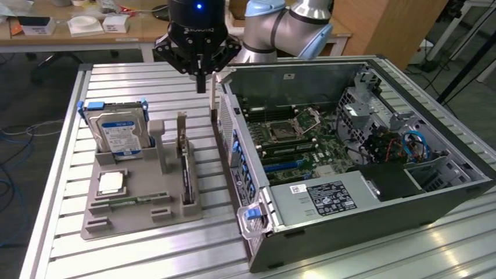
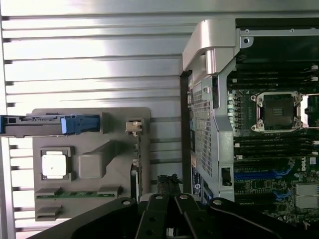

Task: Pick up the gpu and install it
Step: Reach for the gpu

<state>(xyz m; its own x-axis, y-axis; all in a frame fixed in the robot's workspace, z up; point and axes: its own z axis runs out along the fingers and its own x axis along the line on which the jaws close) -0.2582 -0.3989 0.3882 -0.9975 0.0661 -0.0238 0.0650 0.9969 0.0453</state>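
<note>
Your gripper hangs shut and empty near the gpu, upright along the holder tray edge facing the computer case; descending closed could ram the card.

The worktop is showing ribbed metal, gleaming. The tray is looking like matt grey plastic. The gpu is showing a dark matt board and a pale metal bracket. The end effector is catching a slight sheen on its black casing. The computer case is presenting dull grey sheet metal.
</note>
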